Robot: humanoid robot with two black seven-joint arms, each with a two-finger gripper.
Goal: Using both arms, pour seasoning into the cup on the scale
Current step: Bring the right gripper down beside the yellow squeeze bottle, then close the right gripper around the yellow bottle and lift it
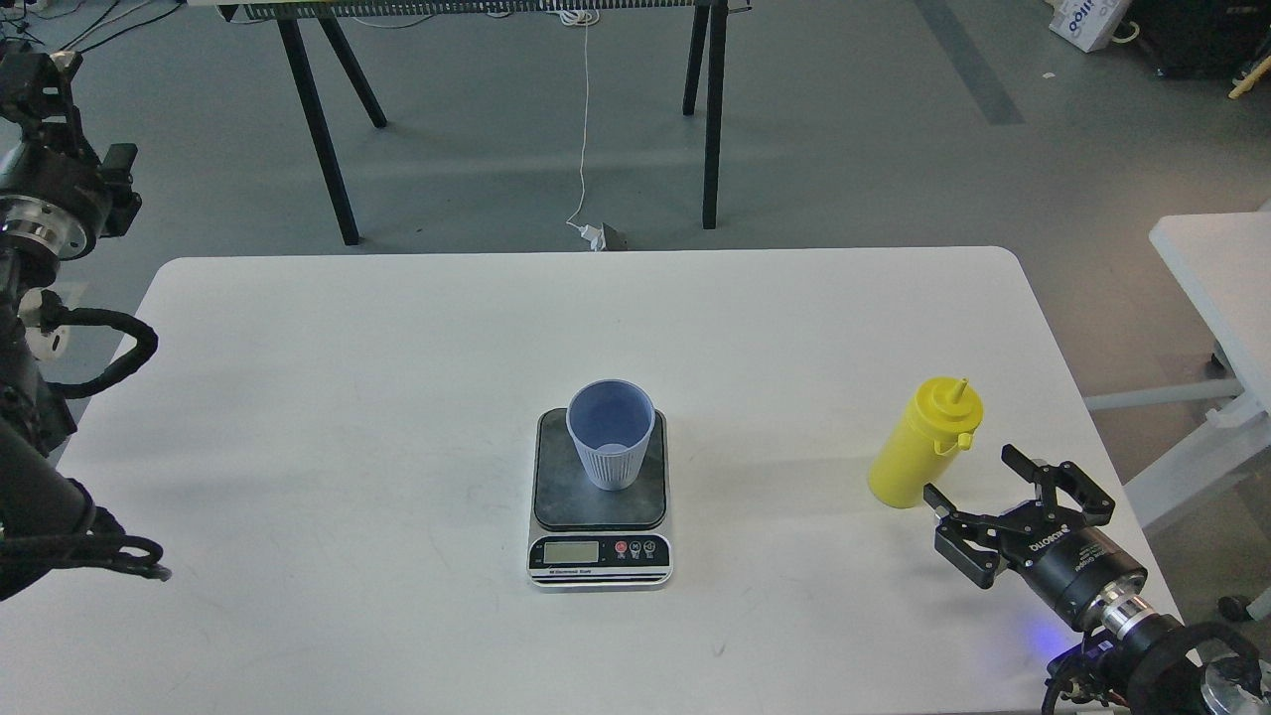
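The yellow seasoning bottle (921,443) stands upright on the right side of the white table (397,348), nozzle up. The blue-grey ribbed cup (610,434) stands upright on the dark plate of the scale (600,501) at the table's middle. My right gripper (975,475) is open and empty, low over the table just right of and in front of the bottle's base, its fingers pointing toward the bottle without touching it. My left arm rises along the left edge; its gripper (35,84) is at the top left, off the table, dark and unclear.
A black-legged trestle table (328,129) stands behind on the grey floor with a white cable hanging down. Another white table (1216,268) is at the right. A cardboard box (1087,20) lies at the top right.
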